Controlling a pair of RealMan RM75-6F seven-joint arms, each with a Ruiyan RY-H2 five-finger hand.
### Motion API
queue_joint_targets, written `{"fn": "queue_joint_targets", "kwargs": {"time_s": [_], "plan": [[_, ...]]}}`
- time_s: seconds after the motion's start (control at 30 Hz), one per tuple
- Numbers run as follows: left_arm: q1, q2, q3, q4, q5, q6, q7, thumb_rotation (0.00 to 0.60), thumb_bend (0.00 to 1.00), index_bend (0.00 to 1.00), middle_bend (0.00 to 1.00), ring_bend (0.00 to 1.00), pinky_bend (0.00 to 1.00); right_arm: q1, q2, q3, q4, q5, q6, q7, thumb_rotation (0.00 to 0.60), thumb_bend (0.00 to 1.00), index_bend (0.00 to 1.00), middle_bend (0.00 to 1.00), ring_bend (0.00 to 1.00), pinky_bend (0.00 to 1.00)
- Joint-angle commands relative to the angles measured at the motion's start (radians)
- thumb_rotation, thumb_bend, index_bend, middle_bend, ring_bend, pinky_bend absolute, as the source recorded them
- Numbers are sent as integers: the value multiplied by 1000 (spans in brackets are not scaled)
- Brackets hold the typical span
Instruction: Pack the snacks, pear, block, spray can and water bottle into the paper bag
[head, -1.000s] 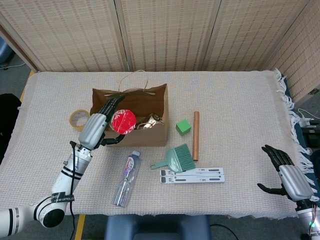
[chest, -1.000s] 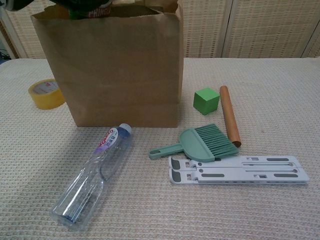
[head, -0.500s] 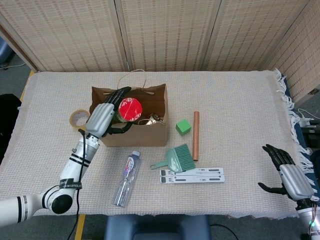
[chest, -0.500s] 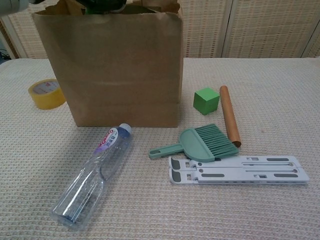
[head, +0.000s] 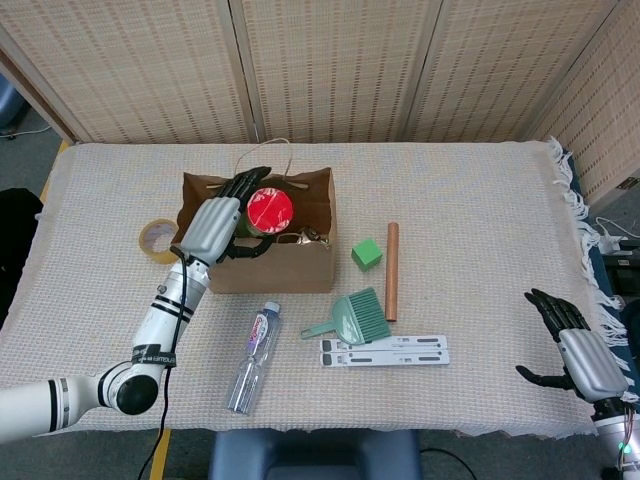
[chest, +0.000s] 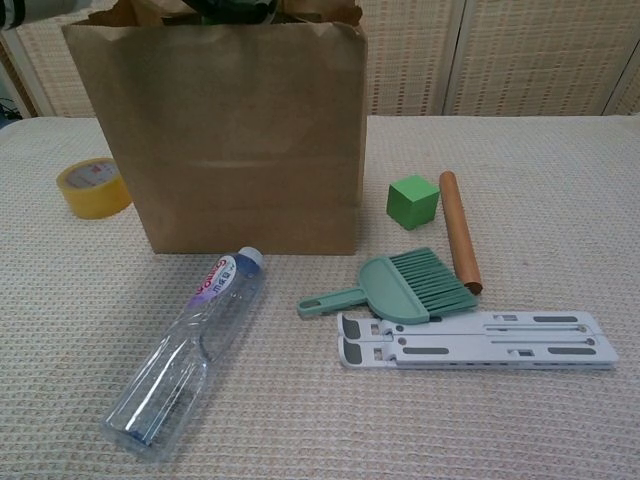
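Note:
My left hand (head: 217, 226) holds a can with a red lid (head: 269, 208) over the open mouth of the brown paper bag (head: 285, 268), which also fills the upper left of the chest view (chest: 240, 130). Shiny wrapped snacks (head: 305, 240) lie inside the bag. The clear water bottle (head: 252, 358) lies on its side in front of the bag (chest: 190, 350). The green block (head: 367, 254) sits right of the bag (chest: 413, 201). My right hand (head: 575, 350) hangs open at the table's right front corner, holding nothing.
A roll of yellow tape (head: 158, 239) lies left of the bag. A wooden rod (head: 392, 270), a green hand brush (head: 352, 318) and a white folded stand (head: 385, 350) lie right of the bottle.
My left hand has carried the red-lidded can rightward, from the bag's front left edge to above its opening. The right hand has not moved.

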Motion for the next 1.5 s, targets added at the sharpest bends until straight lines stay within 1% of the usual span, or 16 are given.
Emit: {"fn": "queue_joint_targets", "kwargs": {"time_s": [0.03, 0.23, 0.37, 0.4, 0.63, 0.73, 0.9, 1.0, 1.03, 1.13, 1.17, 1.23, 1.33, 1.4, 1.43, 1.5], "plan": [[-20, 18, -10, -23, -116, -18, 30, 600, 323, 0, 0, 0, 74, 0, 0, 0, -1, 0, 0, -1, 600, 58, 0, 0, 0, 17], [-86, 58, -46, -46, -351, -38, 94, 600, 314, 0, 0, 0, 74, 0, 0, 2, -3, 3, -1, -6, 600, 59, 0, 0, 0, 17], [-131, 79, -98, -54, -537, -34, 88, 600, 319, 0, 0, 0, 73, -1, 2, -1, -3, 2, -1, -8, 600, 59, 0, 0, 0, 17], [-138, 83, -103, -54, -562, -30, 89, 600, 319, 0, 0, 0, 73, -1, 2, -1, -2, 0, 0, -6, 600, 59, 0, 0, 0, 17], [-154, 99, -157, -64, -661, -3, 32, 600, 318, 0, 0, 0, 71, 0, 3, -2, -2, -1, -3, -4, 600, 58, 0, 0, 0, 17], [-149, 109, -153, -70, -636, 10, 25, 600, 318, 0, 0, 0, 71, 0, 4, 0, -5, 2, -2, -4, 600, 59, 0, 0, 0, 17], [-100, 137, -93, -116, -472, 47, 30, 600, 333, 0, 0, 0, 74, 0, 5, -1, -5, 2, -4, -5, 600, 59, 0, 0, 0, 17], [-47, 173, -47, -159, -338, 58, 23, 600, 339, 0, 0, 0, 74, 0, 5, -2, -5, 2, -4, -4, 600, 59, 0, 0, 0, 17], [-29, 186, -28, -170, -288, 61, 26, 600, 341, 0, 0, 0, 74, 0, 5, -2, -5, 2, -4, -4, 600, 59, 0, 0, 0, 17], [36, 238, 53, -181, -81, 69, 43, 600, 339, 0, 0, 0, 74, -1, 5, -1, -4, 2, -3, -4, 600, 59, 0, 0, 0, 17], [65, 260, 86, -176, 10, 74, 41, 600, 339, 0, 0, 0, 74, -1, 4, -1, -4, 3, -3, -5, 600, 58, 0, 0, 0, 17], [111, 290, 130, -161, 132, 83, 20, 600, 340, 0, 0, 0, 74, -1, 4, -1, -5, 3, -3, -7, 600, 59, 0, 0, 0, 17], [192, 347, 203, -118, 325, 96, -56, 600, 342, 0, 0, 0, 74, -2, 2, -1, -4, 5, -3, -12, 600, 59, 0, 0, 0, 17], [233, 375, 246, -68, 452, 117, -97, 600, 343, 0, 0, 0, 74, -1, 1, 0, -5, 7, -4, -13, 600, 59, 0, 0, 0, 17], [258, 387, 275, -23, 543, 144, -123, 600, 343, 0, 0, 0, 74, -1, 1, 0, -6, 8, -5, -16, 600, 58, 0, 0, 0, 17], [289, 399, 315, 47, 667, 189, -162, 600, 344, 0, 0, 0, 74, -1, 0, 1, -5, 9, -5, -20, 600, 59, 0, 0, 0, 17]]}}
